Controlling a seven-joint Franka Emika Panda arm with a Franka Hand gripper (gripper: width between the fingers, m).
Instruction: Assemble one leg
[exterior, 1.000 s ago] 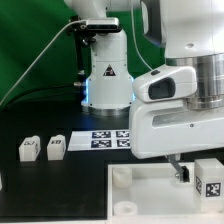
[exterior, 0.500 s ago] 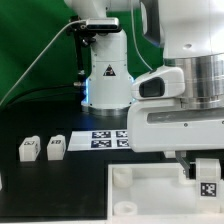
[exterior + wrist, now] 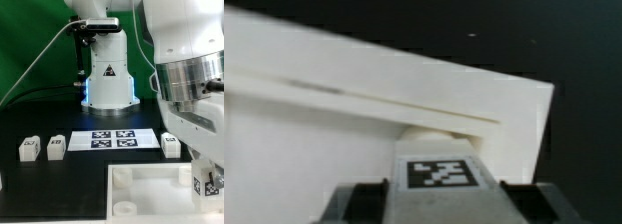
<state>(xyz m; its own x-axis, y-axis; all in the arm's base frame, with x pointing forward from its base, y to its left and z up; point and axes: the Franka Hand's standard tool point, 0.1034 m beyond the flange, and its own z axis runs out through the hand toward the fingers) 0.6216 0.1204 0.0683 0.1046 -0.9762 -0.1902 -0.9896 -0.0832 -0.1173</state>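
Note:
My gripper (image 3: pixel 205 176) is shut on a leg (image 3: pixel 211 186), a small white block with a black-and-white tag, at the exterior view's lower right. It holds the leg at the near right corner of the large white panel (image 3: pixel 150 195). In the wrist view the leg (image 3: pixel 441 172) sits between the two dark fingers (image 3: pixel 359 201), with its far end at the panel's (image 3: pixel 331 120) corner. Whether it is seated in a socket is hidden. Two more legs (image 3: pixel 28 149) (image 3: pixel 56 146) stand on the exterior view's left. Another leg (image 3: pixel 170 145) stands right of the marker board.
The marker board (image 3: pixel 115 139) lies on the black table in front of the robot base (image 3: pixel 105 75). The panel has round sockets (image 3: pixel 122 177) at its left corners. The arm's bulk fills the exterior view's right side.
The arm's wrist has turned out of the way, uncovering the leg beside the marker board. The held leg has stayed at the panel's right corner.

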